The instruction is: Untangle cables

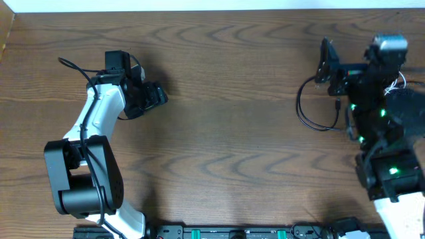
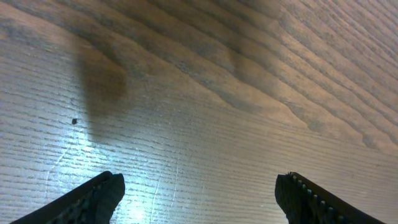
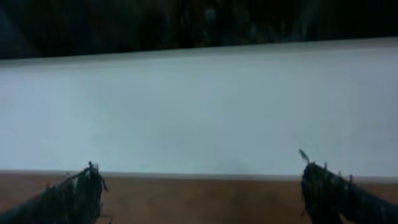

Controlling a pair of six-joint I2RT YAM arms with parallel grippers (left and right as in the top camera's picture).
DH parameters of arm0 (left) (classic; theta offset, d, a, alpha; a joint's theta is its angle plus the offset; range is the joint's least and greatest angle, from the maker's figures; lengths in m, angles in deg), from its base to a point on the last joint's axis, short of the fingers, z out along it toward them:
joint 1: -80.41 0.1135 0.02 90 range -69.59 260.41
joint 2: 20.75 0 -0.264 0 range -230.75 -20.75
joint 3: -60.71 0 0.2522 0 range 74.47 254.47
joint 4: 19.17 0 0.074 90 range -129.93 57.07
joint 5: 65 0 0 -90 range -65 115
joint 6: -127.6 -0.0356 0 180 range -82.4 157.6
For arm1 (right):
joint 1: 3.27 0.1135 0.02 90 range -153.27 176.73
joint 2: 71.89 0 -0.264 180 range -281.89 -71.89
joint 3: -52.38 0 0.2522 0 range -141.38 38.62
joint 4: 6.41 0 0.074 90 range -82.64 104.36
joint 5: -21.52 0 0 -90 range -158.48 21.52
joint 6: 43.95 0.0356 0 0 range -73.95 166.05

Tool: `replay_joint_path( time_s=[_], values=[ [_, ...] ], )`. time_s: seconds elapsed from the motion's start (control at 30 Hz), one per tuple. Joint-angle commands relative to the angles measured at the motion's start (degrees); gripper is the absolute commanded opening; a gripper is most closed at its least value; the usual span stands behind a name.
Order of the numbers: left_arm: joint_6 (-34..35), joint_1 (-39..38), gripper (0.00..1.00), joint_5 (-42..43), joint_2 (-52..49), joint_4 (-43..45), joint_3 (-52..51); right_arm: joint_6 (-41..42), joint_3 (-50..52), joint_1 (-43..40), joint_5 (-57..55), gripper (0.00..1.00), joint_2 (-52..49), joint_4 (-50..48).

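Observation:
Thin black cables (image 1: 307,109) lie in loose loops on the wooden table (image 1: 226,133) at the right, with a small plug end (image 1: 339,104) beside the right arm. My right gripper (image 1: 326,61) is held high above the table; it does not touch the loops. In the right wrist view the right gripper (image 3: 200,174) is open with nothing between its fingers, facing the table's far edge. My left gripper (image 1: 154,99) is far off at the left, open over bare wood. The left wrist view shows the left gripper (image 2: 199,183) wide apart and no cable.
The right arm's body (image 1: 388,153) with green lights stands at the right edge. The left arm's base (image 1: 161,233) sits at the front left, its own black cable (image 1: 73,66) arching behind it. A white wall (image 3: 199,106) rises past the far edge.

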Motion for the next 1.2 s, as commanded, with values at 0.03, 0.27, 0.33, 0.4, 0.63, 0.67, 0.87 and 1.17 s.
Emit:
replay_joint_path(
  time_s=[0.03, 0.27, 0.33, 0.4, 0.63, 0.67, 0.87, 1.17],
  values=[
    [-0.1, 0.0, 0.84, -0.4, -0.3, -0.1, -0.4, -1.0, 7.2, -1.0, 3.8, 0.99, 5.8, -7.4],
    [-0.1, 0.0, 0.84, -0.4, -0.3, 0.0, -0.4, 0.4, 20.9, -3.7, 3.8, 0.99, 15.3, -12.9],
    [-0.1, 0.0, 0.84, -0.4, -0.3, 0.0, -0.4, 0.3, 24.3, -4.5, 3.8, 0.99, 18.0, -13.0],
    [-0.1, 0.0, 0.84, -0.4, -0.3, -0.1, -0.4, 0.4, 28.0, -5.5, 3.8, 0.99, 21.7, -13.0],
    [-0.1, 0.0, 0.84, -0.4, -0.3, 0.0, -0.4, 1.4, 36.1, -6.1, 3.5, 0.99, 33.2, -14.5],
    [-0.1, 0.0, 0.84, -0.4, -0.3, 0.0, -0.4, 1.4, 37.6, -6.1, 3.3, 0.99, 35.2, -15.5],
    [-0.1, 0.0, 0.84, -0.4, -0.3, 0.0, -0.4, 1.4, 44.9, -6.1, 2.7, 0.99, 44.3, -20.1],
    [-0.1, 0.0, 0.84, -0.4, -0.3, 0.0, -0.4, 2.0, 51.8, -6.4, 2.0, 0.99, 52.8, -23.8]
  ],
)
